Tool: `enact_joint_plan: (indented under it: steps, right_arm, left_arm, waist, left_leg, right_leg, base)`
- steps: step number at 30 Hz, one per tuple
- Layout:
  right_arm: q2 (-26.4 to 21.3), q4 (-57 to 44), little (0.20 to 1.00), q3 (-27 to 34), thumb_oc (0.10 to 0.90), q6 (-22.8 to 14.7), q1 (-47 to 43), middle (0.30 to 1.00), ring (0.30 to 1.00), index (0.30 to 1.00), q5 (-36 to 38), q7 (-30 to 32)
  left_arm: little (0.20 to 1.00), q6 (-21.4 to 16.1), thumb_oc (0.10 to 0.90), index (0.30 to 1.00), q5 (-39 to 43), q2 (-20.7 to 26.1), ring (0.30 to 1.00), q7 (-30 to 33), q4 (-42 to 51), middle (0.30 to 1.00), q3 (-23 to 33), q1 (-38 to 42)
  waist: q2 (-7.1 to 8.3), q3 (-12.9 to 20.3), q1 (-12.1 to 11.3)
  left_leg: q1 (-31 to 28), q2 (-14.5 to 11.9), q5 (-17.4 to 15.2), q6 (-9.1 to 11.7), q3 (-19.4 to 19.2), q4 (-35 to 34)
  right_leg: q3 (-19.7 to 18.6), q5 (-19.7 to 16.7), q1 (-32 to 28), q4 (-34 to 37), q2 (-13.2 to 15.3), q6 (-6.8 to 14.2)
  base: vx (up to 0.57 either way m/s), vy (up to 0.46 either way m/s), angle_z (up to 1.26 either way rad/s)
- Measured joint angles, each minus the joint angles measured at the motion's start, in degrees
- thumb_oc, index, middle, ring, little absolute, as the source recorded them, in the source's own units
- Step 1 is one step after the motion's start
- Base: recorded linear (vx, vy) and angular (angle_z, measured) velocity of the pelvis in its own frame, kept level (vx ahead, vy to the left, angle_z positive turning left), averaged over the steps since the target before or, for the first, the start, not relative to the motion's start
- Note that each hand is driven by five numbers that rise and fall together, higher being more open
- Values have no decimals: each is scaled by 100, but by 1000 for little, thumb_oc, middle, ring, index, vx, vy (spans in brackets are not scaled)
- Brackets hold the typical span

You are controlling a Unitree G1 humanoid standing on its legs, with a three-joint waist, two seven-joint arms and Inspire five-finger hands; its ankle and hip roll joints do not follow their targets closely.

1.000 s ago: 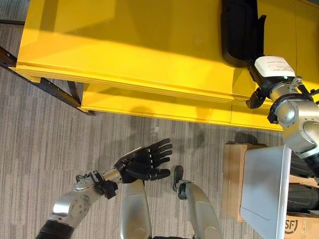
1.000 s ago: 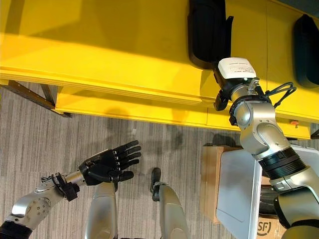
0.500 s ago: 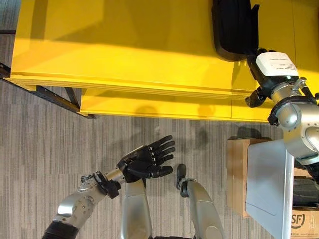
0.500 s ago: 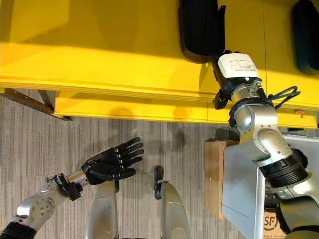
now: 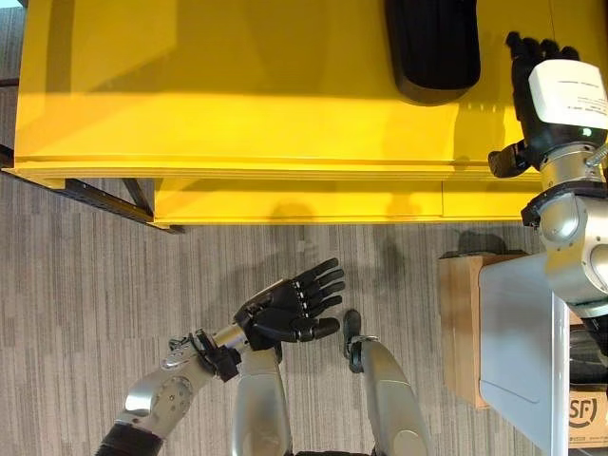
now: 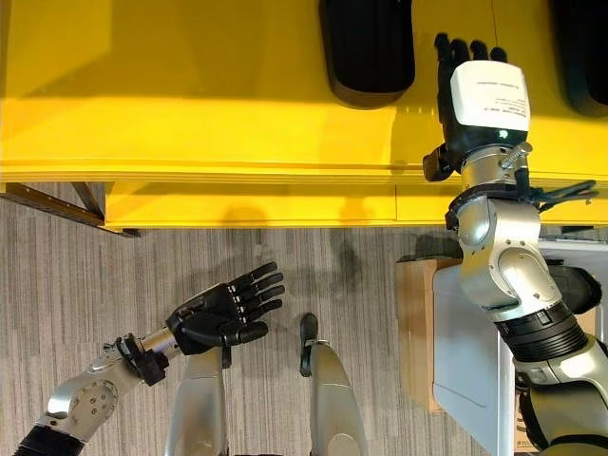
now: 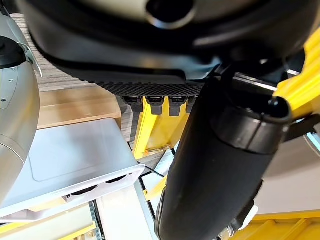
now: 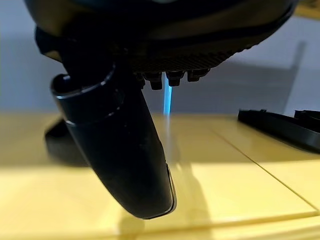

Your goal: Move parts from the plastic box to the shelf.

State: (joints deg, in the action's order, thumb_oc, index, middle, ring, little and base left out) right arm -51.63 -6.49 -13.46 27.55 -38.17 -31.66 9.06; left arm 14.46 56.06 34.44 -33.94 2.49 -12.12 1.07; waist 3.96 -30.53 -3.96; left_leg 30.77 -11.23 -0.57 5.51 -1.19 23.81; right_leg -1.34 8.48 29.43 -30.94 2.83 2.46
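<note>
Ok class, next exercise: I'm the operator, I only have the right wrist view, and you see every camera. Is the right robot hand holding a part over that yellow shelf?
Observer: No. The head views show the right robot hand open above the yellow shelf, fingers straight, holding nothing.
Operator: Is a part lying there already?
Observer: Yes, a black part lies on the shelf to that hand's left, apart from it.
Operator: And the left robot hand?
Observer: The left robot hand is open and empty, low over the carpeted floor in front of the shelf.
</note>
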Motion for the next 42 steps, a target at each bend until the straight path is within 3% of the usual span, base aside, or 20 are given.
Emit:
enact_joint_plan:
  steps: [3, 6, 11, 15, 18, 20, 24, 25, 26, 28, 29, 30, 32, 33, 34, 35, 36, 40, 42]
  right_arm:
    - [247, -374, 1000, 283, 900, -25, 29, 1000, 1000, 1000, 486, 685]
    - [537, -545, 1000, 413, 900, -60, 158, 1000, 1000, 1000, 917, 1394]
    - [1185, -522, 1000, 1268, 900, -167, 1294, 1000, 1000, 1000, 1732, 2448]
    - [1622, -74, 1000, 1509, 900, -276, 2588, 1000, 1000, 1000, 1926, 2768]
    - [1997, 80, 1000, 1497, 900, -646, 3593, 1000, 1000, 1000, 2061, 2937]
    - [1991, 112, 1000, 1583, 900, -862, 3905, 1000, 1000, 1000, 2066, 3155]
    - [2004, 580, 1000, 1714, 900, -1100, 3811, 1000, 1000, 1000, 2062, 3422]
    - [2090, 683, 1000, 1989, 900, -1386, 3899, 1000, 1000, 1000, 2049, 3398]
    - [2113, 682, 1000, 2057, 900, -1393, 3979, 1000, 1000, 1000, 2060, 3395]
    - [2117, 719, 1000, 2152, 900, -1408, 4054, 1000, 1000, 1000, 2049, 3307]
    - [2119, 739, 1000, 2132, 900, -1425, 4015, 1000, 1000, 1000, 2028, 3107]
    - [2181, 787, 1000, 2072, 900, -1431, 4031, 1000, 1000, 1000, 2004, 2909]
    - [2269, 858, 1000, 1793, 900, -1464, 4089, 1000, 1000, 1000, 1957, 2742]
    - [2266, 1014, 1000, 1661, 900, -1547, 4261, 1000, 1000, 1000, 1760, 2618]
    - [2272, 1170, 1000, 1499, 900, -1551, 4112, 1000, 1000, 1000, 1711, 2481]
    - [2269, 1156, 1000, 1473, 900, -1585, 4184, 1000, 1000, 1000, 1705, 2367]
    - [2231, 1118, 1000, 1506, 900, -1608, 4530, 1000, 1000, 1000, 1646, 2332]
    - [2324, 1120, 1000, 1598, 900, -1614, 5382, 1000, 1000, 1000, 1650, 2194]
    - [2474, 1133, 1000, 1650, 900, -1613, 5343, 1000, 1000, 1000, 1642, 2119]
  left_arm:
    - [1000, -109, 900, 1000, -1, -184, 1000, 33, -1, 1000, -57, 24]
    - [1000, -229, 900, 1000, 0, -314, 1000, 127, 0, 1000, -241, 74]
    - [1000, -494, 900, 1000, -6, -434, 1000, 128, 7, 1000, -346, -27]
    - [1000, -646, 900, 1000, -22, -480, 1000, 130, 37, 1000, -266, -256]
    - [1000, -828, 900, 1000, -35, -777, 1000, 220, 24, 1000, 14, -456]
    - [1000, -958, 900, 1000, -12, -997, 1000, 222, 27, 1000, 180, -408]
    - [1000, -1097, 900, 1000, 4, -1349, 1000, 211, -270, 1000, 253, -183]
    - [1000, -1096, 900, 1000, -3, -1405, 1000, 199, -298, 1000, 157, -19]
    - [1000, -1101, 900, 1000, 0, -1427, 1000, 193, -275, 1000, 121, 4]
    - [1000, -1216, 900, 1000, 16, -1481, 1000, 212, -206, 1000, 52, -45]
    - [1000, -1281, 900, 1000, 130, -1492, 1000, 229, -179, 1000, 36, -117]
    - [1000, -1305, 900, 1000, 184, -1506, 1000, 278, -228, 1000, 75, -229]
    - [1000, -1395, 900, 1000, 213, -1480, 1000, 444, -373, 1000, 147, -484]
    - [1000, -1505, 900, 1000, 214, -1496, 1000, 563, -648, 1000, 118, -742]
    - [1000, -1598, 900, 1000, 218, -1547, 1000, 645, -684, 1000, 218, -986]
    - [1000, -1661, 900, 1000, 219, -1552, 1000, 740, -749, 1000, 194, -1121]
    - [1000, -1654, 900, 1000, 207, -1507, 1000, 743, -860, 1000, 135, -1211]
    - [1000, -1658, 900, 1000, 215, -1409, 1000, 680, -853, 1000, 247, -1361]
    - [1000, -1683, 900, 1000, 226, -1312, 1000, 648, -858, 1000, 311, -1384]
  waist:
    - [-120, 5, 75]
    - [-142, 11, 89]
    - [-208, 19, 177]
    - [-308, 52, 534]
    - [-345, 72, 849]
    - [-503, 173, 1242]
    - [-516, 614, 1338]
    - [-449, 686, 1305]
    - [-399, 763, 1296]
    - [-283, 913, 1317]
    - [-275, 936, 1313]
    - [-308, 979, 1302]
    - [-59, 1118, 1120]
    - [79, 1376, 1193]
    - [75, 1437, 981]
    - [43, 1470, 937]
    - [60, 1495, 1114]
    - [74, 1535, 1021]
    - [92, 1545, 927]
  left_leg:
    - [-56, 44, 13, -20, -51, -32]
    - [-198, 81, 26, -46, -173, -123]
    - [-500, 148, 113, -95, -318, -426]
    - [-941, 143, 201, -104, -511, -839]
    - [-1595, 57, 390, -45, -774, -1461]
    - [-1954, -27, 634, 58, -846, -1955]
    - [-2245, 6, 654, -22, -757, -2106]
    - [-2309, 213, 240, -317, -666, -1773]
    - [-2304, 483, -7, -373, -518, -1758]
    - [-2390, 1378, -461, -796, -161, -1833]
    - [-2556, 2167, -602, -1411, 512, -2129]
    - [-2738, 2175, -112, -1516, 624, -2336]
    - [-2975, 2079, 62, -1502, 264, -2371]
    - [-2994, 1926, 77, -1533, -501, -2372]
    - [-3097, 1771, 61, -1487, -985, -2535]
    - [-3030, 1651, -60, -1374, -1212, -2450]
    - [-2976, 1567, -35, -1340, -1368, -2323]
    - [-2931, 1413, -34, -1281, -1462, -2263]
    - [-2820, 1318, -49, -1258, -1696, -2058]
  right_leg:
    - [-61, -3, -4, -10, 40, 13]
    - [-174, -3, -33, -17, 71, 18]
    - [-250, -35, -217, 158, 132, 58]
    - [-349, -159, -541, 526, 128, 118]
    - [-459, -256, -961, 896, 45, 106]
    - [-481, -412, -1177, 1301, -70, 57]
    - [-1103, -626, -1180, 1524, -343, 87]
    - [-1579, -818, -1339, 1739, -295, 213]
    - [-1732, -887, -1387, 1900, -199, 259]
    - [-2306, -1181, -1562, 2394, -75, 444]
    - [-2713, -1302, -1633, 2491, -192, 509]
    - [-2731, -1404, -1648, 2392, -566, 551]
    - [-2355, -1567, -1679, 2484, -655, 572]
    - [-1123, -1376, -1519, 2527, -362, 326]
    - [-130, -1228, -1225, 2187, -278, 186]
    - [95, -1073, -1137, 2030, -204, 314]
    - [190, -931, -1233, 1791, 189, 529]
    - [-99, -884, -1840, 1593, 802, 605]
    - [196, -895, -2061, 1565, 1265, 603]
  base:
    - [-33, 117, -3]
    - [-52, 117, -12]
    - [-88, 67, -5]
    - [-64, -18, -20]
    - [-43, -72, -32]
    - [-58, 25, -35]
    - [-51, 133, -93]
    - [-6, 299, -110]
    - [52, 329, -119]
    - [106, 249, -144]
    - [113, 211, -222]
    - [80, 196, -253]
    - [-53, 44, -213]
    - [-118, -36, -258]
    - [-175, -166, -279]
    - [-207, -266, -204]
    - [-196, -309, -115]
    - [-86, -308, -27]
    - [-90, -447, -37]
